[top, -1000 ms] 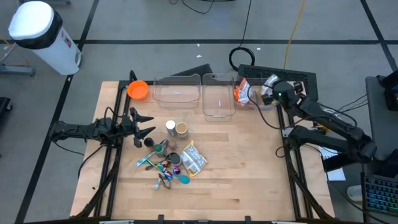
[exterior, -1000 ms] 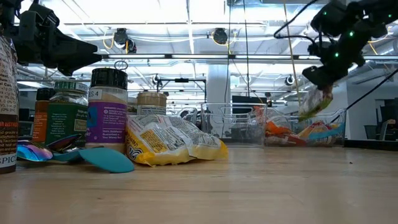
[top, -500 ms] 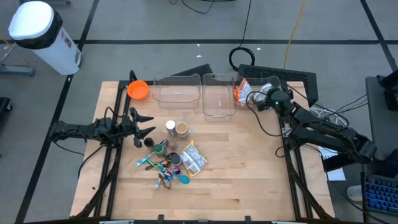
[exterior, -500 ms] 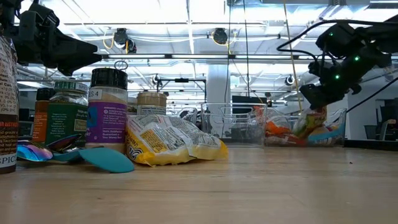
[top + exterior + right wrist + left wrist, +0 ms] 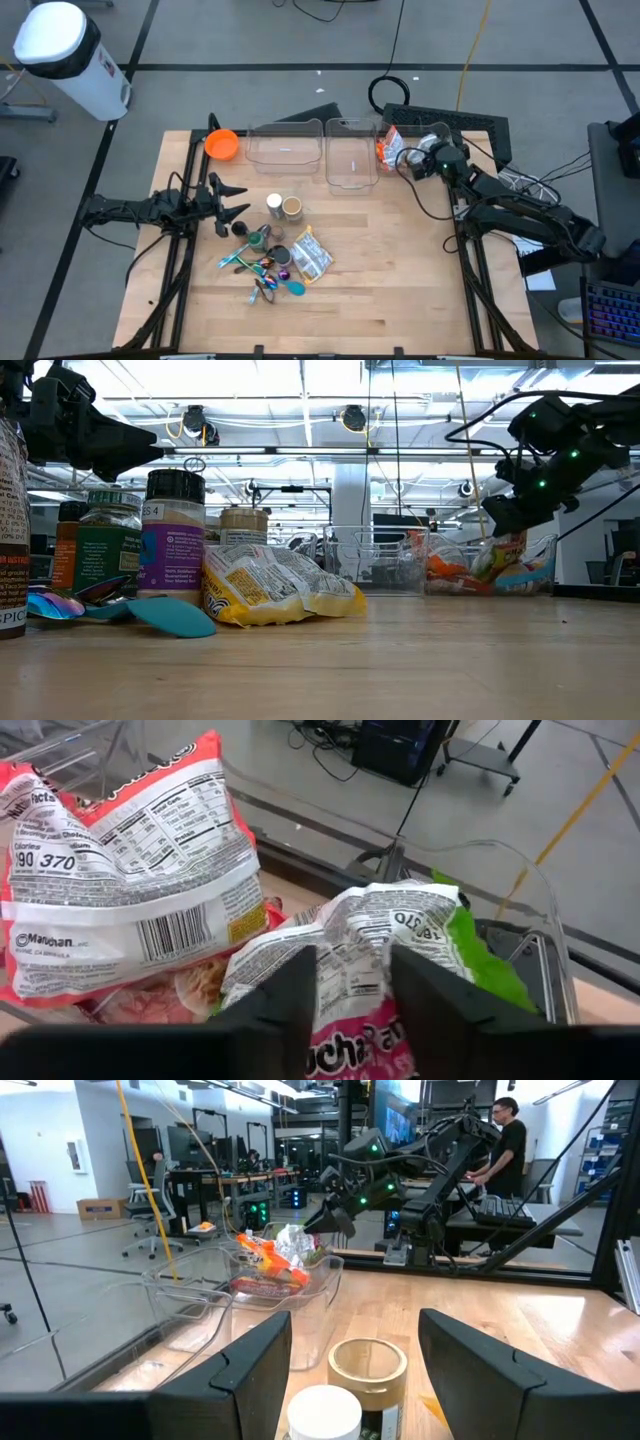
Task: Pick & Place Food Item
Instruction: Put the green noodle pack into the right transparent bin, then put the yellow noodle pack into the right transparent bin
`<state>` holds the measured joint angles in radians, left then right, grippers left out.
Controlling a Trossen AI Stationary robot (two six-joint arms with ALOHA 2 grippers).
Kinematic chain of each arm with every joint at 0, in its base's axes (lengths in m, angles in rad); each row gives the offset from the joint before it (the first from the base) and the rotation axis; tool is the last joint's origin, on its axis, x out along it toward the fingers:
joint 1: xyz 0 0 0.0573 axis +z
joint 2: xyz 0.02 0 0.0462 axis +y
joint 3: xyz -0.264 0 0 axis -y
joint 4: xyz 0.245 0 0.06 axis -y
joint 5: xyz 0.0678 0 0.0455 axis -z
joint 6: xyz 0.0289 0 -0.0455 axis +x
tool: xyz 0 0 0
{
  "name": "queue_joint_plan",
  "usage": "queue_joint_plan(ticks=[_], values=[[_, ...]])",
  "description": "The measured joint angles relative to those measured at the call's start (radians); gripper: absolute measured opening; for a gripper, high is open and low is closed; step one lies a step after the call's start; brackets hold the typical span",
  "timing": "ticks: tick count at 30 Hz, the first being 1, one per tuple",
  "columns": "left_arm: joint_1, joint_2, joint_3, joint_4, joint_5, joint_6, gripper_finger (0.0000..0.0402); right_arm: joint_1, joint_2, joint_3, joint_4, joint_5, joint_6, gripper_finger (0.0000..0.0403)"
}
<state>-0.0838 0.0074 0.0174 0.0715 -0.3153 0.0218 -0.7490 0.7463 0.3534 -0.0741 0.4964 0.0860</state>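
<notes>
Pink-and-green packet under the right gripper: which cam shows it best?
Right wrist view: the pink-and-green packet fills the frame between the right gripper's open fingers. High view shows it mostly hidden by the arm, low view only a sliver behind the bin wall, left wrist view a distant crumple.

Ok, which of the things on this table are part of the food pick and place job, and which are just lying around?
Job: right tool over the packet bin; pink and green packet; red noodle packet.

Lying about: spice jars, spoons, yellow snack bag, orange bowl, two clear bins, left tool.
</notes>
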Motion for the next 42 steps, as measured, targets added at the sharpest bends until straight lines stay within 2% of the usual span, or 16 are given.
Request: queue_joint_plan(ticks=[5, 10, 16, 22, 30, 37, 42], values=[[0.0, 0.0, 0.0, 0.0, 0.0, 0.0, 0.0228, 0.0, -0.02, 0.0, 0.073, 0.0, -0.001, 0.0212], [0.0, 0.0, 0.0, 0.0, 0.0, 0.0, 0.0228, 0.027, -0.055, 0.0, 0.179, -0.02, -0.055, 0.0259], [0.0, 0.0, 0.0, 0.0, 0.0, 0.0, 0.0228, 0.12, -0.074, 0.0, 0.248, -0.241, -0.091, 0.0276], [0.0, 0.0, 0.0, 0.0, 0.0, 0.0, 0.0228, 0.295, -0.074, 0.0, 0.31, -0.368, -0.067, 0.027], [0.0, 0.0, 0.0, 0.0, 0.0, 0.0, 0.0228, 0.638, -0.046, 0.0, 0.473, -0.352, -0.067, 0.0267], [0.0, 0.0, 0.0, 0.0, 0.0, 0.0, 0.0228, 0.939, 0.056, 0.0, 0.702, -0.18, -0.143, 0.0266], [0.0, 0.0, 0.0, 0.0, 0.0, 0.0, 0.0228, 1.062, 0.15, 0.045, 0.757, -0.102, -0.183, 0.0267]])
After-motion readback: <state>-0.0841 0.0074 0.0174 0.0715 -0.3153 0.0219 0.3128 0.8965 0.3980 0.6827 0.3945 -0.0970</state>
